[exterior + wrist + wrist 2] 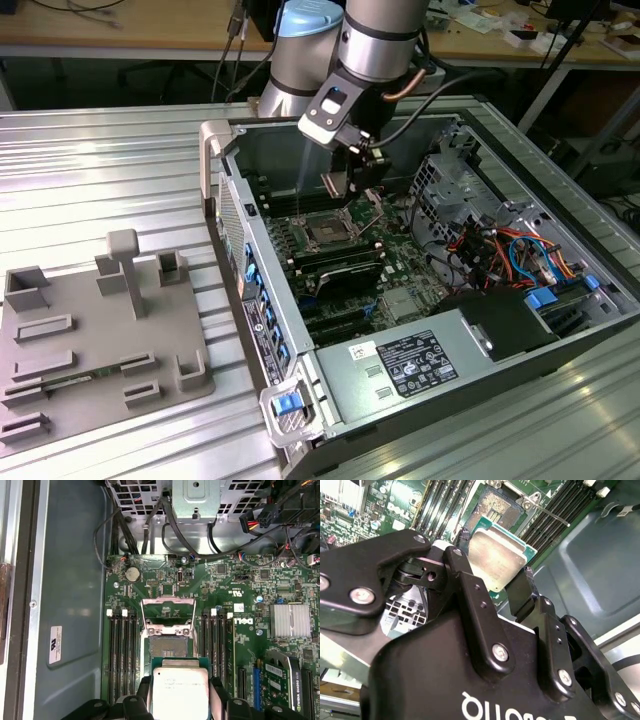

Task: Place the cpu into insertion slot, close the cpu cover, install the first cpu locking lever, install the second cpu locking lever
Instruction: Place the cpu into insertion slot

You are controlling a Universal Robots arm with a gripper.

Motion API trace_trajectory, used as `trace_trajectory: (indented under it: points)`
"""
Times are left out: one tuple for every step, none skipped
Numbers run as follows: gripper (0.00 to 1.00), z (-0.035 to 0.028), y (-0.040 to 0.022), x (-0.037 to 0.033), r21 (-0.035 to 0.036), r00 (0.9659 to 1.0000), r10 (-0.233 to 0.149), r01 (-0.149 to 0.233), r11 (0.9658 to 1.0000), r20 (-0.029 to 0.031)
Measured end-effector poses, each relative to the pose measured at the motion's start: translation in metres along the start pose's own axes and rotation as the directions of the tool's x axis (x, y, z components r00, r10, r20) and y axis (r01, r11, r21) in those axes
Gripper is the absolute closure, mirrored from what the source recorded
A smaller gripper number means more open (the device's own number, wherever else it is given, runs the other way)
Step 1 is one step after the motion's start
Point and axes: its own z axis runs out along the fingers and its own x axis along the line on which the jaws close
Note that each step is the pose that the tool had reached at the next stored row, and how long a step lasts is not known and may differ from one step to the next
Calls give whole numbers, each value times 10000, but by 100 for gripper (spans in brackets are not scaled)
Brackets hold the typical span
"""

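Gripper (352,185): clamped on two opposite edges of the cpu (180,692), held above the board beside the insertion slot (168,646). Slot bare; cpu cover (168,628) swung open. Memory slots (122,655) flank the socket closely. Cables (150,525) hang beyond the board edge. Case wall (70,605) well apart.

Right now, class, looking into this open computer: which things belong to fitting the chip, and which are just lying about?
Part of the job:
- chip, held in the gripper
- socket, empty
- socket cover, swung open

Just lying about:
- power-supply box
- memory slots
- grey tray beside the case
- red and blue cables
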Motion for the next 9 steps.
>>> trace_trajectory:
  points:
    - [45,19,-1,4,-6,10000,60,-60,10000,8]
    - [45,37,-3,5,-5,10000,61,-61,10000,9]
    - [45,55,-5,9,-5,10000,65,-65,10000,11]
    - [45,86,-7,16,-5,10000,64,-64,10000,13]
    - [45,106,-8,17,-6,10000,62,-62,10000,12]
    - [45,121,-10,18,-5,10000,59,-59,10000,12]
    - [45,147,-13,23,-6,10000,56,-56,10000,11]
    - [45,167,-15,26,-5,10000,54,-54,10000,12]
    - [45,199,-18,34,-5,10000,51,-51,10000,14]
